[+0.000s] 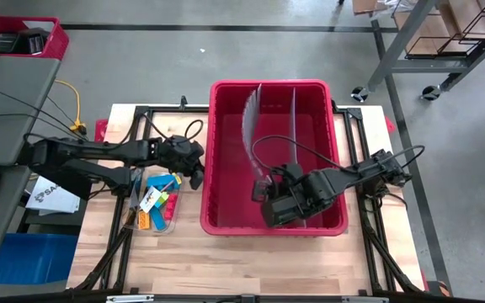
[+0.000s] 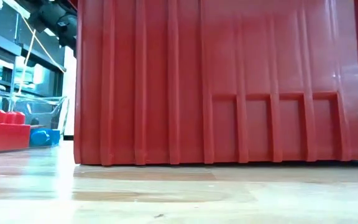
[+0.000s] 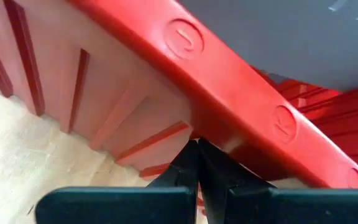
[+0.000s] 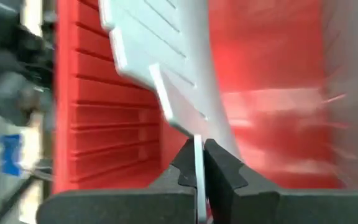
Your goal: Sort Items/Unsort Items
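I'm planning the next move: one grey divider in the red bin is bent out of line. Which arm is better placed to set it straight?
Right. The right gripper is inside the red bin, already shut on the bent grey divider. The left gripper is shut, empty, outside the bin's wall, near the items.

Grey concrete floor (image 1: 226, 59), metal shelving (image 1: 445, 34)

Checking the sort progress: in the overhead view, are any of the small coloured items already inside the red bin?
No: the items lie in a clear plastic container on the table left of the bin, which holds only grey dividers.
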`<state>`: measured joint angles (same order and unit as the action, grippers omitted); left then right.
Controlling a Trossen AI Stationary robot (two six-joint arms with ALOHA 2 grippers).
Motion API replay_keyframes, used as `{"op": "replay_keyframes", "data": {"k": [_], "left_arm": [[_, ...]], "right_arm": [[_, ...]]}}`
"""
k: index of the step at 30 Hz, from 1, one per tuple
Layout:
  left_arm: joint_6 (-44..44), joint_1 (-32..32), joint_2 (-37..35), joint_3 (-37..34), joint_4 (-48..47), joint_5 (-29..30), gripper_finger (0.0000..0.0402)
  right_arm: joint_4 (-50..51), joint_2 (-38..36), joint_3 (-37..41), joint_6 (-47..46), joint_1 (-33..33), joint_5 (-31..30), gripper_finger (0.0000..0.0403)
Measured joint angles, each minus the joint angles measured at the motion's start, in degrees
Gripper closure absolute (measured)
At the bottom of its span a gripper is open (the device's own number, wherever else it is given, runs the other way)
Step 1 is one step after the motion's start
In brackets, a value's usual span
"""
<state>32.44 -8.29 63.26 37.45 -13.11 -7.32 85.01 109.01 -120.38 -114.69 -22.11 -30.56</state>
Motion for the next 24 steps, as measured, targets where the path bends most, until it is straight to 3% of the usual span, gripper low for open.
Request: {"op": "replay_keyframes", "data": {"k": [24], "left_arm": [[0.49,1.77,2.31,0.02,3.76,3.41,0.0401]], "right_arm": [[1.9,0.92,0.28,-10.35,0.03,2.79,0.0403]]}}
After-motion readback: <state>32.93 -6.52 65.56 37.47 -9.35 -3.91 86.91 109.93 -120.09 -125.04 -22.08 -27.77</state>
